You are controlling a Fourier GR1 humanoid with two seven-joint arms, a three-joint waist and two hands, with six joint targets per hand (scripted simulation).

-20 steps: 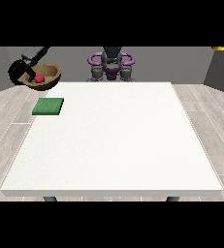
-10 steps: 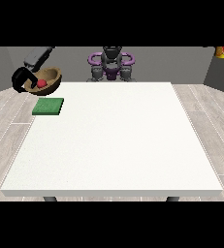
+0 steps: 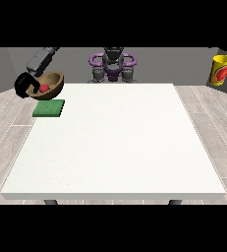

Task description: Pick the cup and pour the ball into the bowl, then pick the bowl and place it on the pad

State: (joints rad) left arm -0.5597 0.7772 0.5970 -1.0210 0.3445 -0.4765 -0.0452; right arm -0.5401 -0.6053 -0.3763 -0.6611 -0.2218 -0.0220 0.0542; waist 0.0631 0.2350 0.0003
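- While gripped at its rim by the curled hand at the view's left, the bowl is tilted, its opening turned toward the camera, above the pad.
- The ball is seen inside.
- The cup is seen upright at the far right; whether any fingers hold it cannot be told.

From my end the hand at the view's left is too small to read: I can't tell how its fingers lie on the bowl, & it covers the bowl's near-left rim. The red ball shows inside the bowl. The bowl doesn't touch the green pad but hangs above it. Yellow cup at the far right: nothing is seen holding it. Table legs are cut off at the bottom
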